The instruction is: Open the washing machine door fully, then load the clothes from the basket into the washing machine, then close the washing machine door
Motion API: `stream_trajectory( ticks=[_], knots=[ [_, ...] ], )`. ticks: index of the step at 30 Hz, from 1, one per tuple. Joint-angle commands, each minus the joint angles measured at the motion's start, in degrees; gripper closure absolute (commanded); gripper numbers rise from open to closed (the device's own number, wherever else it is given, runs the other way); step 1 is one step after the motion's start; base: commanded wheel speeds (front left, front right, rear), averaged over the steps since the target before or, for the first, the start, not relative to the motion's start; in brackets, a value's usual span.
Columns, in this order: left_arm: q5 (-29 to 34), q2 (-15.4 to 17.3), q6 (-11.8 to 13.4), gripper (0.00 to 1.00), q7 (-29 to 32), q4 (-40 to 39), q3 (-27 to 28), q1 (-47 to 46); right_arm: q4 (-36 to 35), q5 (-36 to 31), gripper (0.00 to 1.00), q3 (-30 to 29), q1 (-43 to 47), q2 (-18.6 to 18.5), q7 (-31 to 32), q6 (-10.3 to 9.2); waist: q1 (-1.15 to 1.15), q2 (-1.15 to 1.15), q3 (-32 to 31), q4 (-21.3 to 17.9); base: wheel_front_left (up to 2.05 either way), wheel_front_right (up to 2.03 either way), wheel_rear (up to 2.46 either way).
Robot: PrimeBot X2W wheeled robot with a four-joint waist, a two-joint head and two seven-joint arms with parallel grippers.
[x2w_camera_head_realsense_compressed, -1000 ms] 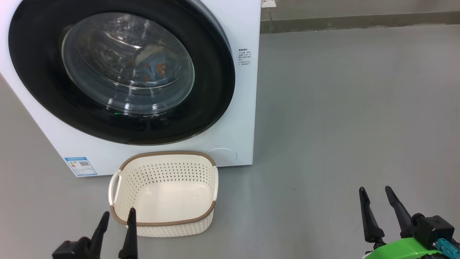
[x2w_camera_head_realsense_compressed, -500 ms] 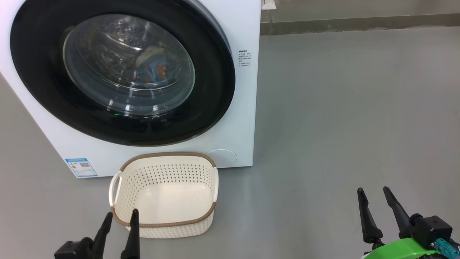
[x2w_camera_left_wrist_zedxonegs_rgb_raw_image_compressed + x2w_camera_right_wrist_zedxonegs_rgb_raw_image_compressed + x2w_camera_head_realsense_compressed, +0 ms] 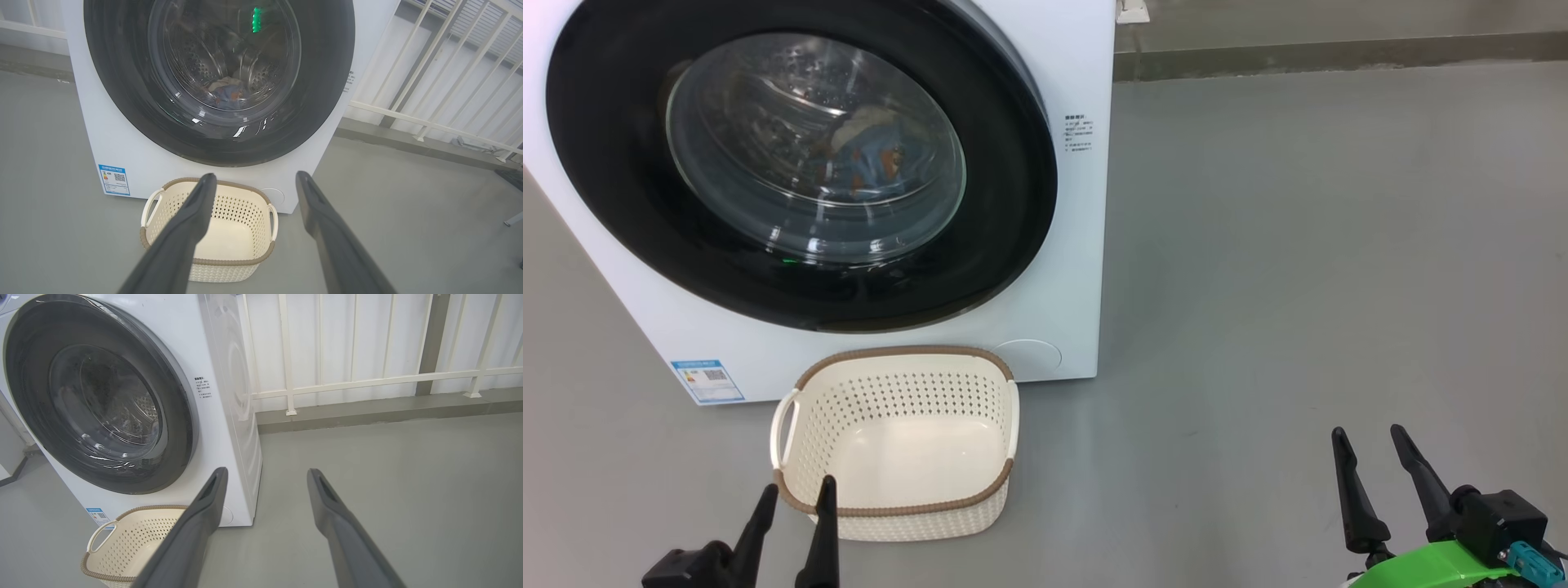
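Note:
The washing machine (image 3: 1078,245) stands at the upper left, its glossy black door (image 3: 613,188) shut against the front. Through the glass window I see the clothes (image 3: 870,159), blue and cream, lying in the drum; the left wrist view shows the clothes (image 3: 224,92) too. The basket (image 3: 898,352) sits on the floor before the machine with nothing in it. My left gripper (image 3: 799,483) hovers open at the basket's near left corner. My right gripper (image 3: 1366,429) stands open over bare floor, far to the right. In both wrist views, the left gripper (image 3: 256,174) and the right gripper (image 3: 267,470) hold nothing.
Grey floor stretches right of the machine. A white railing (image 3: 367,380) on a low kerb runs behind it. A blue label (image 3: 707,380) marks the machine's lower left corner. A round white cap (image 3: 1029,355) sits at its lower right, behind the basket.
The whole picture has shifted slightly, so the camera moved. Both grippers stay open in about the same places, and the door stays shut.

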Motion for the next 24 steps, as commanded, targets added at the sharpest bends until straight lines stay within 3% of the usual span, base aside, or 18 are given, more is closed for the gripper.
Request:
stream_trajectory(
  ticks=[1, 22, 23, 24],
  knots=[
    [-0.3, 1.1, -0.2, 0.00, -0.4, -1.3, 1.8, -0.9, -1.2, 0.4, 0.00, 1.7, -1.0, -0.3, -0.3, -0.33, 0.00, 0.00, 0.0, 0.0, 0.00, 0.00, 0.00],
    [-0.9, 1.1, -0.2, 0.00, -0.4, -3.3, 2.1, -0.7, -1.5, 0.2, 0.00, 2.0, -1.2, -0.3, -0.3, -0.33, 0.00, 0.00, 0.2, 0.0, 0.00, 0.00, 0.00],
    [-0.9, 0.2, 0.0, 1.00, 0.0, -1.6, 0.0, 0.6, 0.2, 0.0, 1.00, 0.2, 0.0, 0.0, 0.0, 0.01, 0.00, 0.00, 0.2, 0.0, 0.00, 0.00, 0.00],
    [-0.9, 0.1, 0.0, 1.00, 0.0, -1.0, -0.1, 0.7, 0.9, 0.1, 1.00, 0.2, 0.0, 0.1, 0.0, 0.02, 0.00, 0.00, 0.2, 0.0, 0.00, 0.00, 0.00]
  ],
)
